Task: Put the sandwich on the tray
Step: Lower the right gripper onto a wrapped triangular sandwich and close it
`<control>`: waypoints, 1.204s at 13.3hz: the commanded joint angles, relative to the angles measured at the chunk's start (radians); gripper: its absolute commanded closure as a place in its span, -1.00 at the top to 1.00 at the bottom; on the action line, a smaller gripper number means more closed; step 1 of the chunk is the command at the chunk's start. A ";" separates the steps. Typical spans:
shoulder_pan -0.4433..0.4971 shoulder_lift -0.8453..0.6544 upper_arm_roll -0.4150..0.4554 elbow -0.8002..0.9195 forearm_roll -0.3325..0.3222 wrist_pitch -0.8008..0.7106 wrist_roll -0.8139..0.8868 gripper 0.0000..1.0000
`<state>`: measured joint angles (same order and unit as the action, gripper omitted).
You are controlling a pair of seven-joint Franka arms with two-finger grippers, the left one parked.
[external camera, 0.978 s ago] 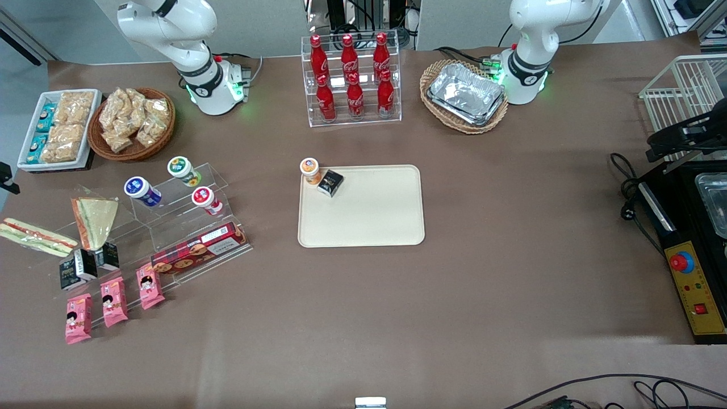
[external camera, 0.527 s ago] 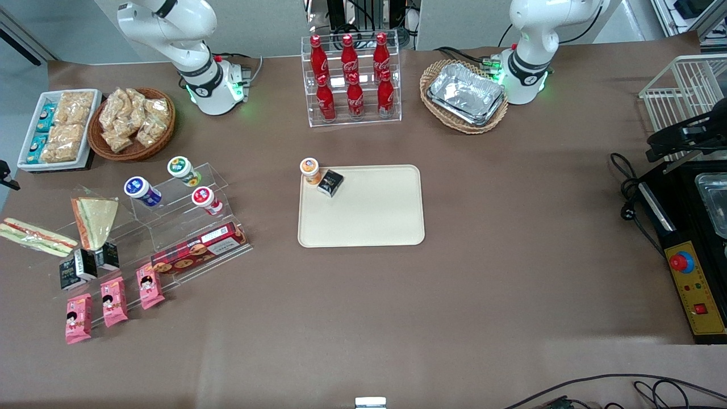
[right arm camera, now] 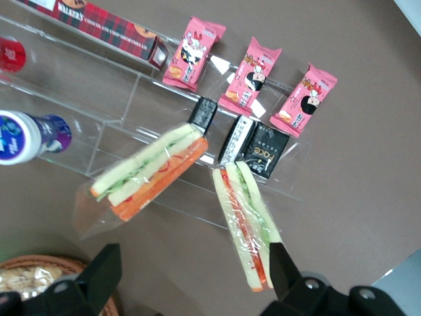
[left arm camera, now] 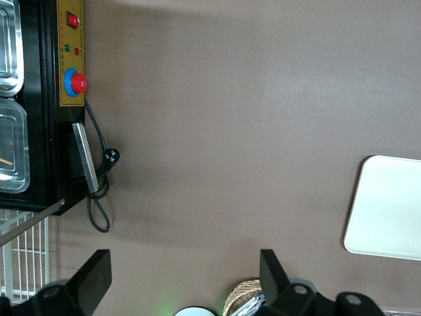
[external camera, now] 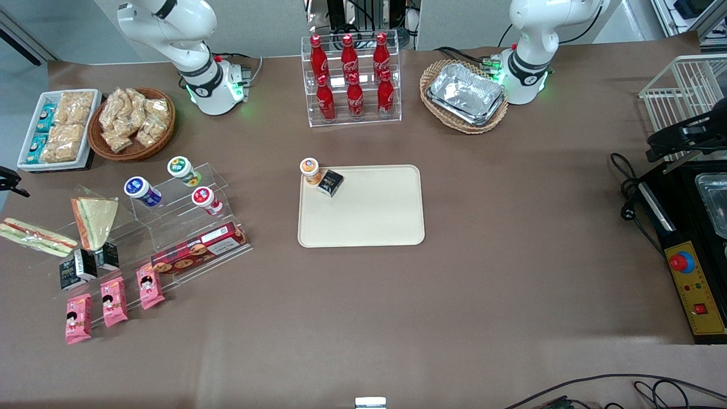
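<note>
The sandwich (external camera: 35,236), a clear-wrapped pale wedge with a red-pink and green stripe, lies on the table at the working arm's end, beside the acrylic stand; it also shows in the right wrist view (right arm camera: 247,224). The tray (external camera: 372,218) lies flat mid-table, and its corner shows in the left wrist view (left arm camera: 388,210). My gripper (right arm camera: 191,280) is open and empty, high above the table, with one fingertip (right arm camera: 284,266) over the sandwich's end. In the front view only a black tip of the gripper (external camera: 9,183) shows at the picture's edge.
A similar wedge with an orange-brown edge (external camera: 93,220) leans on the acrylic stand (external camera: 170,221) beside the sandwich. Small black boxes (external camera: 85,264), pink snack packs (external camera: 113,301), a biscuit box (external camera: 199,248) and cups sit there. An orange-lidded cup (external camera: 309,170) and a black box (external camera: 330,182) stand at the tray's corner.
The gripper's black tip at the front view's edge has shifted slightly nearer the front camera and the sandwich. Nothing else has moved.
</note>
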<state>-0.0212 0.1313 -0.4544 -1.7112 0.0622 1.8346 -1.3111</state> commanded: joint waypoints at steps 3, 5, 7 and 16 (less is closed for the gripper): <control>-0.037 0.085 -0.035 -0.005 0.114 0.090 -0.244 1.00; -0.037 0.116 -0.055 -0.005 0.131 0.127 -0.284 1.00; -0.039 0.139 -0.055 -0.005 0.131 0.149 -0.295 1.00; -0.071 0.209 -0.056 -0.002 0.162 0.244 -0.392 1.00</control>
<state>-0.0763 0.3178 -0.5054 -1.7240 0.1868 2.0554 -1.6580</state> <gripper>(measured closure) 0.000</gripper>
